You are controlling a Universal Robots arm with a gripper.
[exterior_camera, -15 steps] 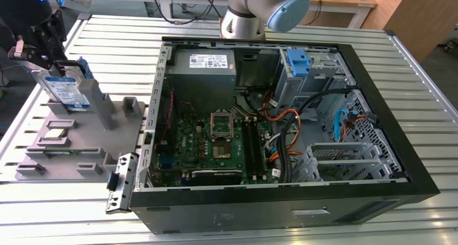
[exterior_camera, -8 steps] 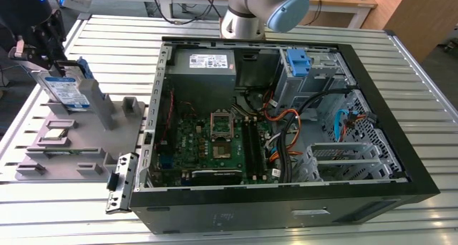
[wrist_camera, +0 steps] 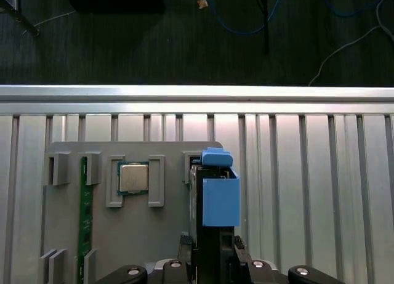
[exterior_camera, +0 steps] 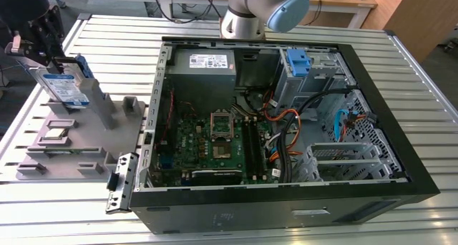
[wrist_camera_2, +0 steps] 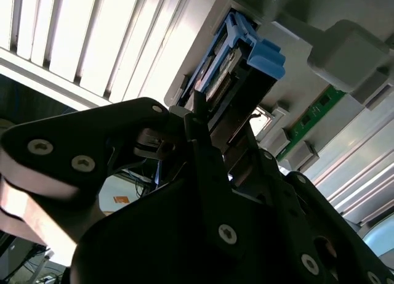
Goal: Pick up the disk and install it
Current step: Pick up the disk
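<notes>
Gripper (exterior_camera: 44,60): at the exterior view's far left, above the tray. Its 2 fingers (wrist_camera_2: 192,127) are drawn in to the disk's thickness and clamp the disk near its upper end.
Disk (exterior_camera: 63,87): in the gripper's hold, upright and a little tilted, label side facing the exterior camera. Its lower end is at the tray's tall post. I cannot tell whether it has cleared the slot. In the first wrist view its blue carrier (wrist_camera: 220,201) faces the lens.
Tray (exterior_camera: 86,143): grey, on the slatted table, just beside the case. It also holds 1 processor (wrist_camera: 132,177) and 1 memory stick (wrist_camera: 85,216).
Case (exterior_camera: 400,121): open, well apart from the disk.
Bracket (exterior_camera: 297,60): blue, in the drive cage at the case's far corner.
Handling: probably stiff and dense for its size, with smooth metal faces that could slip, and easily harmed by knocks. The plastic carrier likely flexes, so the metal body is the better hold, not the blue tabs.
</notes>
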